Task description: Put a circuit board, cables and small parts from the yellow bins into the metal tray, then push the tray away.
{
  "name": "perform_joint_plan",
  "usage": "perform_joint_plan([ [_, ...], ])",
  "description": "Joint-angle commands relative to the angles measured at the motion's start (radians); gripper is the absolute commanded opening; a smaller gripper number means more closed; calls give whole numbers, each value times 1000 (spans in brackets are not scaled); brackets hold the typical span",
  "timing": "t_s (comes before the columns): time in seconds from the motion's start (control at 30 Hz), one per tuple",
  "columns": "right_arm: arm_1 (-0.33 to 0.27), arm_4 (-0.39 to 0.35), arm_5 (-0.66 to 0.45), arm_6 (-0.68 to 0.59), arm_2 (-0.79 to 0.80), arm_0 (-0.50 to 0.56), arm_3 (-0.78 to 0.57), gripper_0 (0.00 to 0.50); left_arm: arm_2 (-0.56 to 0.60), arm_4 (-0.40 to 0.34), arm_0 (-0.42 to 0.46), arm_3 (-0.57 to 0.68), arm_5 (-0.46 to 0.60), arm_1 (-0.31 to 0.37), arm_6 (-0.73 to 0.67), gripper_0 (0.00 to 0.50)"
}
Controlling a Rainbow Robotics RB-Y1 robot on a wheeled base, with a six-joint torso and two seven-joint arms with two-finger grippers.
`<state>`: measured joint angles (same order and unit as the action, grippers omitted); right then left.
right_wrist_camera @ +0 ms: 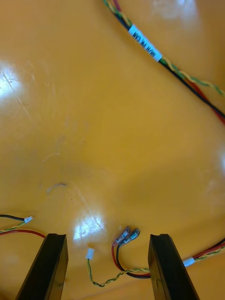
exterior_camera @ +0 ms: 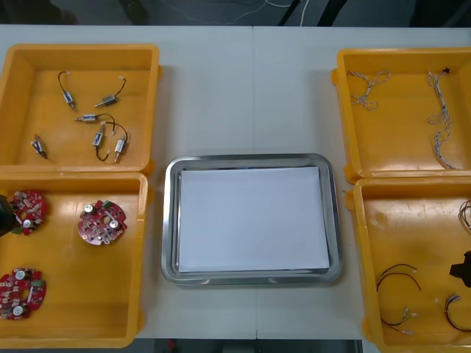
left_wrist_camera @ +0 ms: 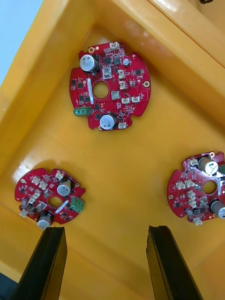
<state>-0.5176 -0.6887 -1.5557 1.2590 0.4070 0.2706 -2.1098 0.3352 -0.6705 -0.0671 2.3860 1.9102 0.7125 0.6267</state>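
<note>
- Progress: no item had been loaded. The metal tray (exterior_camera: pixel 171 220) lay at the middle of the surface (exterior_camera: pixel 221 88), between the yellow bins (exterior_camera: pixel 153 110), and its white inside carried nothing.
- Circuit boards: three round red circuit boards (exterior_camera: pixel 103 222) lay in the near left bin (exterior_camera: pixel 81 294). The left pincer (left_wrist_camera: pixel 105 262) hung above that bin with its fingers wide apart and gripped nothing.
- Small metal parts (exterior_camera: pixel 96 121): all lay in the far left bin (exterior_camera: pixel 29 81), with no pincer near them.
- Cables: pale twisted cables (exterior_camera: pixel 441 118) lay in the far right bin (exterior_camera: pixel 397 140). The right pincer (right_wrist_camera: pixel 107 267) stood low over the near right bin (exterior_camera: pixel 397 220), fingers wide apart, with a red and black cable end (right_wrist_camera: pixel 125 236) between them but not gripped.
- Remaining, as judged: every pick and placement, then the push of the tray.
</note>
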Motion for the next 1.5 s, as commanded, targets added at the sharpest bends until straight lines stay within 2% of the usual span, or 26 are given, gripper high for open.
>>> perform_joint_plan([
  [0.03, 18, 24, 37, -62, -36, 44, 1, 500, 22, 37, 15, 35, 10, -45, -183, 500],
  [0.27, 18, 46, 89, -85, -62, 91, 1, 500, 25, 83, 10, 33, 6, -96, -275, 500],
  [0.8, 22, 55, 138, -139, -94, 101, 63, 500, 64, 75, -106, 32, -131, -191, -331, 500],
  [1.13, 25, 74, 175, -165, -112, 122, 67, 500, 56, 71, -142, 27, -140, -197, -423, 500],
  [1.3, 25, 83, 190, -168, -114, 133, 67, 500, 56, 77, -140, -8, -142, -200, -424, 500],
  [1.5, 25, 90, 223, -170, -126, 137, 80, 500, 41, 95, -137, -71, -201, -200, -427, 500],
])
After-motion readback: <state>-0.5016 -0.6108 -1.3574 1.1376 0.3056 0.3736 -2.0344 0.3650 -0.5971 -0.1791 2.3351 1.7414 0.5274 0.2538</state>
